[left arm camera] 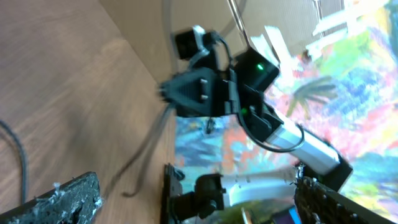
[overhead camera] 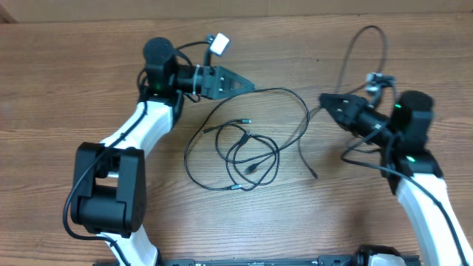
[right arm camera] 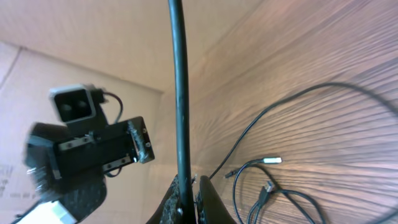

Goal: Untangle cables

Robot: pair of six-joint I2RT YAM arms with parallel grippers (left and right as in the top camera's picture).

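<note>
So the white-and-black left arm (overhead camera: 140, 125) is bent at the elbow over the brown wooden table (overhead camera: 66, 81). The left gripper (overhead camera: 247, 83) is pointed right, jaws spread wide, nothing held. The right gripper (overhead camera: 323, 98) is pointed left, towards it, and is clamped on one thin black cable (right arm camera: 177, 93). The other loose black cables (overhead camera: 244, 155) are seen lying in overlapping loops between the two grippers.

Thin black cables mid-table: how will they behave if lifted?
Probably floppy: the thin black cables lie in loose overlapping loops on the wooden table. Likely light, dragging crossed neighbours along. Small plug ends might snag.
</note>
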